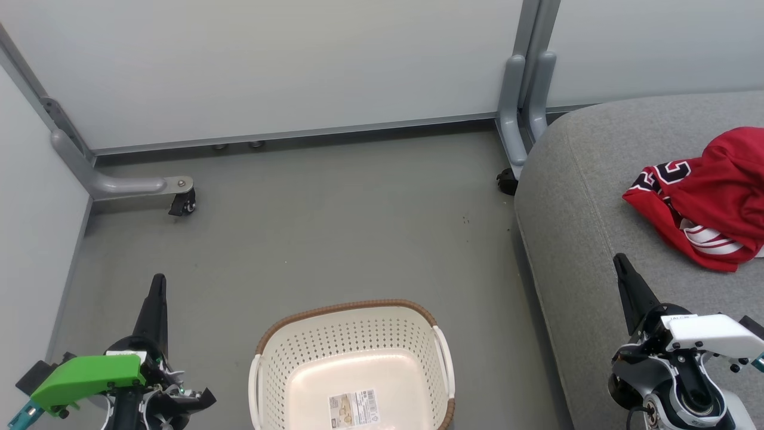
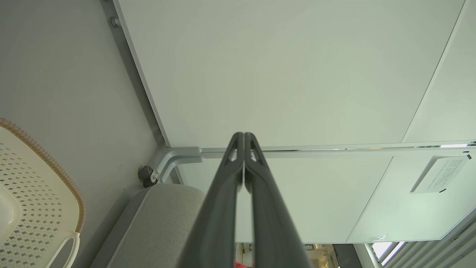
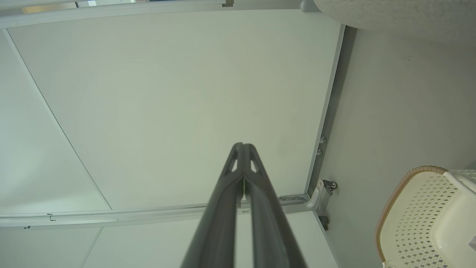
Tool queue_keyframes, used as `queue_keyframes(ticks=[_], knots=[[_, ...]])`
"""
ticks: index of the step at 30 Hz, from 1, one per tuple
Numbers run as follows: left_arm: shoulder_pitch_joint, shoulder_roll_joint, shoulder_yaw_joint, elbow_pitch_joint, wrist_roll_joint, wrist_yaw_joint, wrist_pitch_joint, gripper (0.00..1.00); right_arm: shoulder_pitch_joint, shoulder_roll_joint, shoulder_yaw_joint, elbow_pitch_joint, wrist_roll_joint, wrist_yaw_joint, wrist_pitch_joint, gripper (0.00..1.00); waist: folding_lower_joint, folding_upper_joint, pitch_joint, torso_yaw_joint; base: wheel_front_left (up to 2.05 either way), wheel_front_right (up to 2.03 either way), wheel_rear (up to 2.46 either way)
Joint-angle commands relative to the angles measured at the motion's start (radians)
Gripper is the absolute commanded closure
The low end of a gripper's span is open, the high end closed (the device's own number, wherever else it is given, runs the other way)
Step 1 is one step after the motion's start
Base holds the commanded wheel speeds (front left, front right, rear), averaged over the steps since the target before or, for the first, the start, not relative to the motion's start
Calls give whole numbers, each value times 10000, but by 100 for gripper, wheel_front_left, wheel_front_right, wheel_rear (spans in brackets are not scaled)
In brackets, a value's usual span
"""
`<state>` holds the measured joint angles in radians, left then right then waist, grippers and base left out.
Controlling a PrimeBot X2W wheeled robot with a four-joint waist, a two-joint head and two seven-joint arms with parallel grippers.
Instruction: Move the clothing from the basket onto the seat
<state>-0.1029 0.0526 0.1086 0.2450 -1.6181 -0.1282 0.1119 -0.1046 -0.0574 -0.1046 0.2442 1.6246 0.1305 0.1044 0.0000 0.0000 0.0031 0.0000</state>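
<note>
1. The clothing [image 1: 713, 197] lies at the right edge of the head view. It is a crumpled heap of glossy red fabric with white striped trim and a black-and-white numeral on one fold. It rests on the seat [image 1: 585, 239] and is well apart from the basket [image 1: 349, 309].
2. The seat is a broad cushion of light-grey woven fabric with a fine grain. It has a rounded corner and a stitched seam that runs parallel to its edge. It takes up the right third of the head view.
3. The basket stands on the floor [image 1: 334, 227] at the bottom centre of the head view. It is cream plastic and rounded-rectangular, its walls are pierced with rows of small holes, and its rim has a brown braided look. Its smooth, slightly shiny bottom carries a paper label [image 1: 353, 408].
4. The left gripper [image 1: 158, 282] is at the lower left of the head view, beside the basket. Its two long, matte dark fingers are pressed together into one tapering spike with nothing between them. The left wrist view shows the tips meeting. A bright green plastic cover sits on its wrist.
5. The right gripper [image 1: 621, 260] is at the lower right of the head view, over the front part of the seat and below the clothing. Its fingers are likewise closed tip to tip and hold nothing, as the right wrist view shows. Its wrist housing is white.
6. The floor is smooth, dull grey. Behind it stand flat, pale partition panels [image 1: 268, 65] on rounded grey metal feet with small black castors [image 1: 182, 205].
</note>
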Motion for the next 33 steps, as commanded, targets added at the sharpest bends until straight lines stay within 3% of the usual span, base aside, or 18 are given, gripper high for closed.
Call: queue_keyframes(ticks=[1, 33], knots=[[-120, 24, 46, 10, 35, -62, 11, 100, -56, -4, -11, 21, -60, 4, 53, 100, 0, 0, 0, 0, 0, 0, 0], [-122, 7, 62, 12, 54, -62, 33, 100, -62, 20, -53, 23, -97, 4, 79, 100, 0, 0, 0, 0, 0, 0, 0]])
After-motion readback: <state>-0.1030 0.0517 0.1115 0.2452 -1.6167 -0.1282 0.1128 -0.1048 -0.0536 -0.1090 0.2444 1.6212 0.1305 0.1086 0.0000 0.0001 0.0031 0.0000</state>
